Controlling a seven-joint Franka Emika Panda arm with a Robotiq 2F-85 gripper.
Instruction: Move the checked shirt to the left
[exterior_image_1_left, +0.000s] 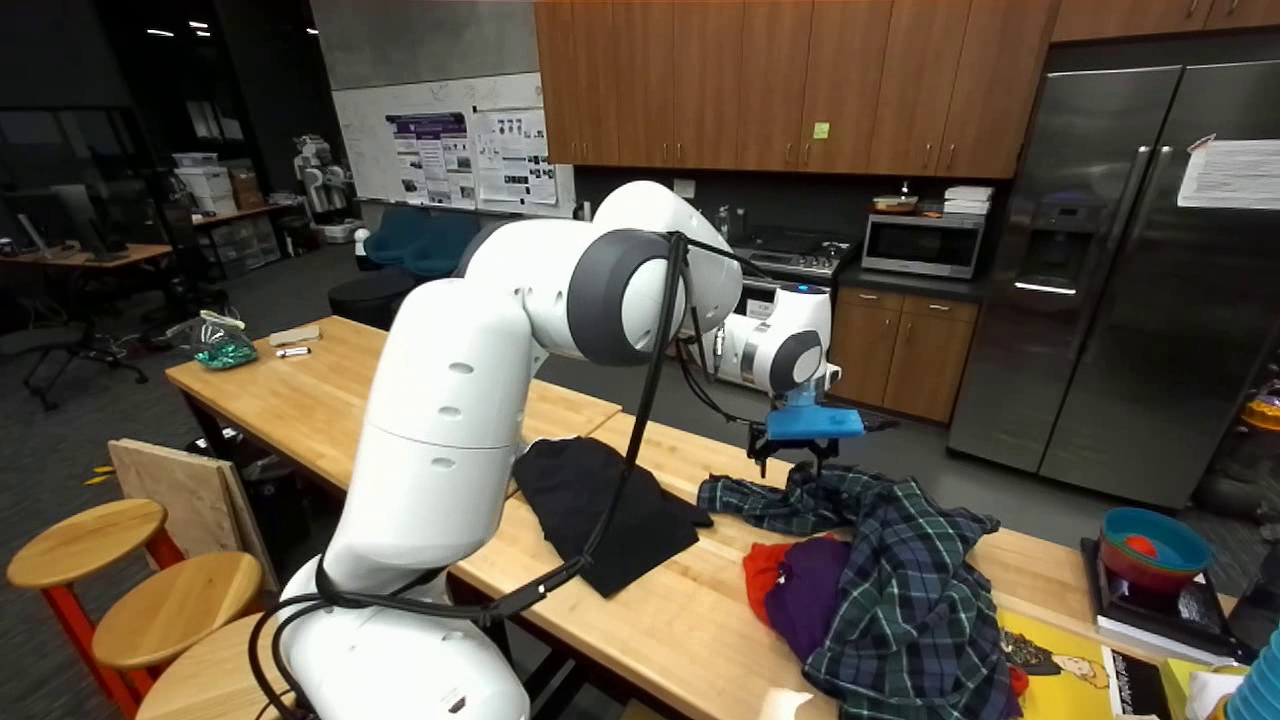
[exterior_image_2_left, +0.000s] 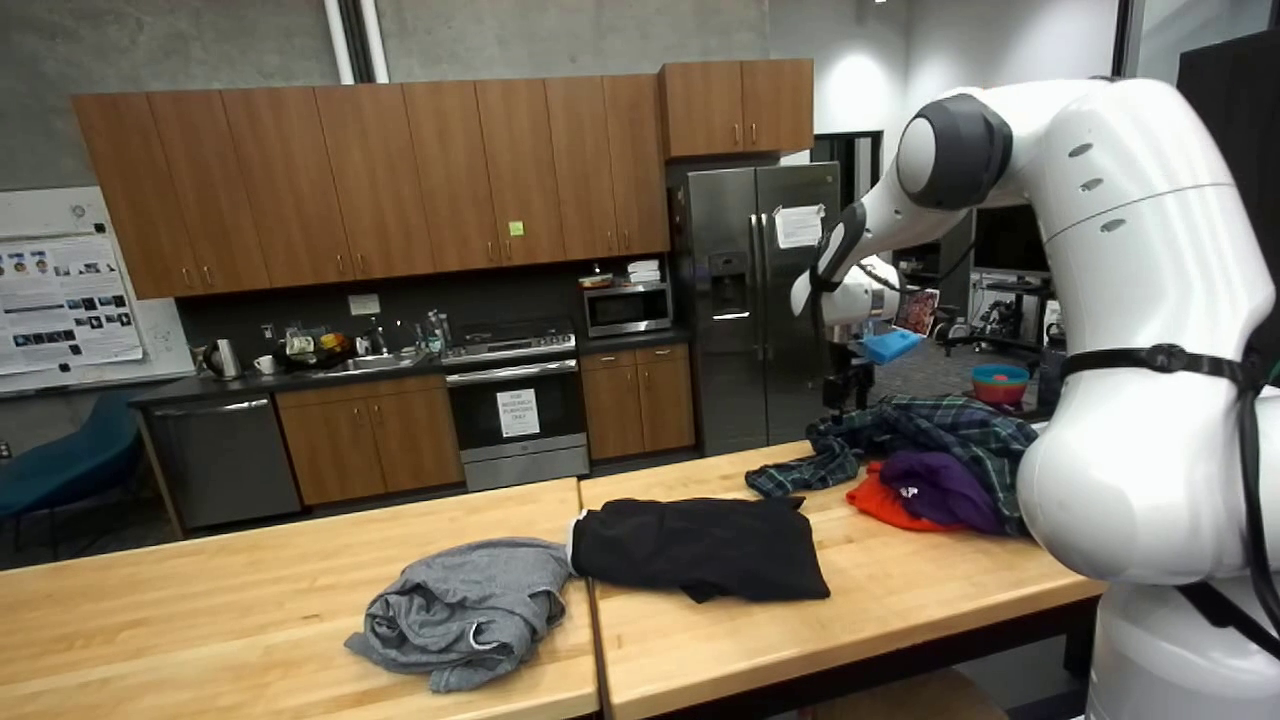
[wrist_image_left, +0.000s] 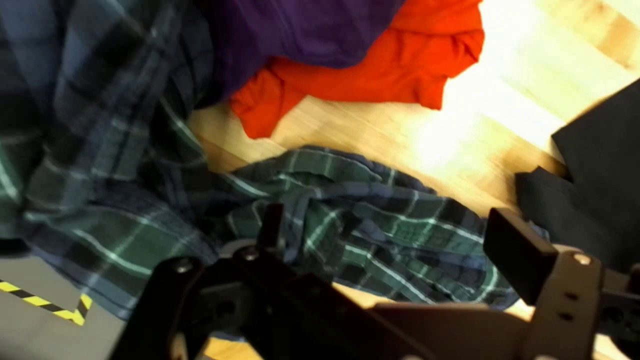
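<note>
The fingers (wrist_image_left: 520, 255) hang wide over the checked shirt (exterior_image_1_left: 905, 585); still ungrasped, I'd say; next: lower, pinch, carry left.

Both exterior views look down from well back of the claw (exterior_image_1_left: 792, 466), facing the cabinets (exterior_image_2_left: 385, 190) beyond it. In an exterior view the arm (exterior_image_2_left: 1130, 250) stands right of the claw; in an exterior view its base (exterior_image_1_left: 400, 650) looms nearer, to the claw's left. Close above the claw, the wrist view faces down; all three share the checked shirt (exterior_image_1_left: 905, 580) beneath it.
</note>
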